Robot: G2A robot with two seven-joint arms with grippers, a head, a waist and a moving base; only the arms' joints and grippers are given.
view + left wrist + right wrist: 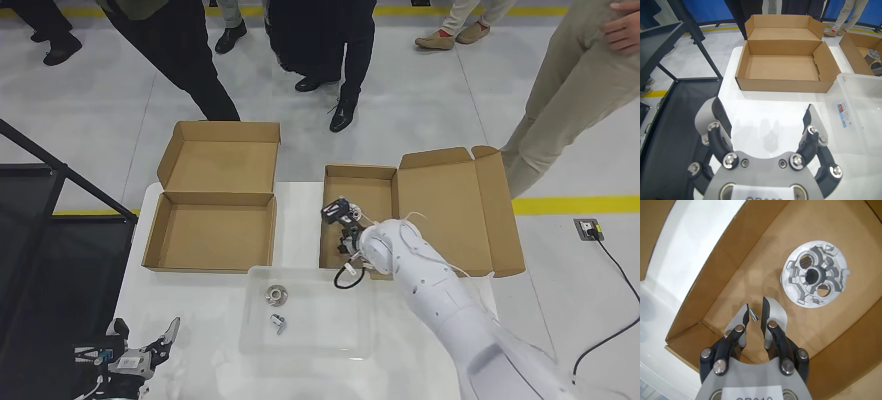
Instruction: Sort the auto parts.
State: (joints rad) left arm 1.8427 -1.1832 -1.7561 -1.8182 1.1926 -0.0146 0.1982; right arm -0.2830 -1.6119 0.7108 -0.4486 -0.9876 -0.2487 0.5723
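Observation:
My right gripper (755,306) hangs inside the right cardboard box (730,275), fingers apart. A small silver bolt (753,315) lies between them against one pad, not clamped. A round cast metal disc (814,273) rests on the box floor just beyond. From above, the right gripper (345,228) is over the right box (360,180). The clear plastic bin (350,345) holds a round metal part (275,294) and a small bolt (278,322). My left gripper (762,111) is open over the white table by the near left corner (140,352), holding nothing.
The left cardboard box (783,87) stands open with nothing in it, its lid flap folded back. A black rack (668,113) borders the table on the left. The right box's lid (455,210) lies open to the right. People's legs stand beyond the table.

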